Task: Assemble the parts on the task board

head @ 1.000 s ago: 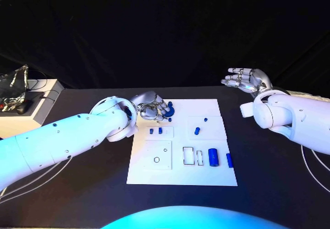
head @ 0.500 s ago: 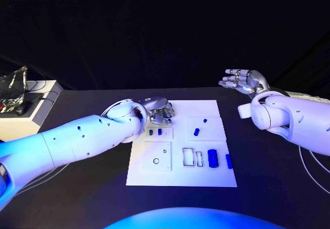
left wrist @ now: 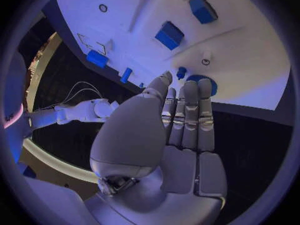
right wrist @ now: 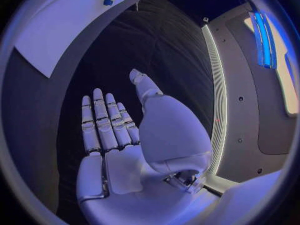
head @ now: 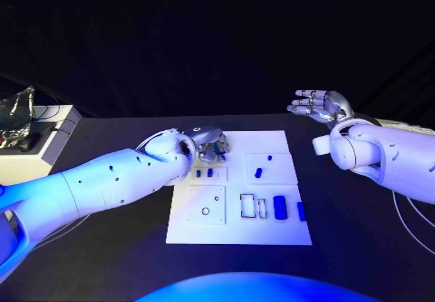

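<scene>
The task board (head: 237, 234) lies in the middle of the table (head: 109, 264); the left hand (head: 209, 143) hovers over its far-left corner, and the right hand (head: 319, 106) is well apart, beyond the far-right side.

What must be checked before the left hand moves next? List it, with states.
1. Left hand over the board's far left corner: ok.
2. Its grasp: cannot tell; a small part sits at its fingertips, held or not is unclear.
3. Right hand open, away from the board: ok.
4. Board flat on the table: ok.
5. Assembly complete: not ok; a long part lies flat beside the outlined slots.
</scene>
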